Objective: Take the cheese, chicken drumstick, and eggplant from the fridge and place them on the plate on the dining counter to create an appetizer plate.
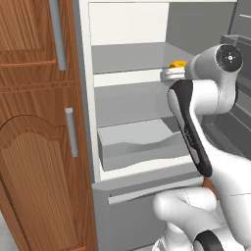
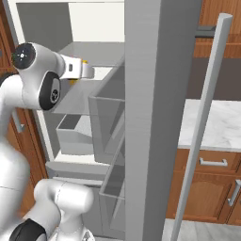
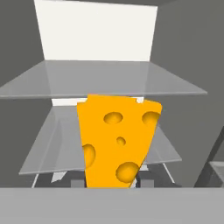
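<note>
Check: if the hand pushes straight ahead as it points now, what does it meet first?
Holding the cheese, the hand would likely meet the fridge's lower shelf; depth is unclear.

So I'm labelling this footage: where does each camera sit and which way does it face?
Left base view: behind the arm, left; faces the open fridge; arm at right.
Right base view: behind, right; faces the fridge past its door edge; arm at left.
Hand view: looks along the tool, shut on the cheese.
All three share the cheese and the fridge shelves.
</note>
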Controlling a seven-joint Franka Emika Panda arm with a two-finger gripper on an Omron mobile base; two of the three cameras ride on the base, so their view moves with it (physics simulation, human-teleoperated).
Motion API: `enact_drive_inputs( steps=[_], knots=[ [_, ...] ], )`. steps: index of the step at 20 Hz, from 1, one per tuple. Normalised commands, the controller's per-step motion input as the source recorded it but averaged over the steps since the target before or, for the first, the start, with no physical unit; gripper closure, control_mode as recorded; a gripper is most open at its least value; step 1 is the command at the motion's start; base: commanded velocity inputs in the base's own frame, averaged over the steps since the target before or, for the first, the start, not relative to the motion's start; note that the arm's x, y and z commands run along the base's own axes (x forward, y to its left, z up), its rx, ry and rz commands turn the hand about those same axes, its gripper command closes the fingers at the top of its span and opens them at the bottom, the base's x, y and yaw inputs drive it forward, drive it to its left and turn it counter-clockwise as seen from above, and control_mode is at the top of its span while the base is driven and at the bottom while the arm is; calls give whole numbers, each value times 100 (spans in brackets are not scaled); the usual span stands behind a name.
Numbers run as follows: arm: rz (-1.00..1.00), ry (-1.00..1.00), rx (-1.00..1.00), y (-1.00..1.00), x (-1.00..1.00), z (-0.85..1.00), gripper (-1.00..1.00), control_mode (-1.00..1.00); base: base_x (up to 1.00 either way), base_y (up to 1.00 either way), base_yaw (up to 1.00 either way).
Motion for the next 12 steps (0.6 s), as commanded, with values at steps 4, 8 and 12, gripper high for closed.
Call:
enact_drive_inputs(
  steps=[4, 8, 12],
  knots=[
    [0, 11, 0, 0, -75, 0, 100, 100, -25, 0, 0],
    [0, 0, 0, 0, 0, 0, 100, 100, -100, -1, -4],
    [0, 0, 0, 0, 0, 0, 100, 100, -100, -2, -5]
  ],
)
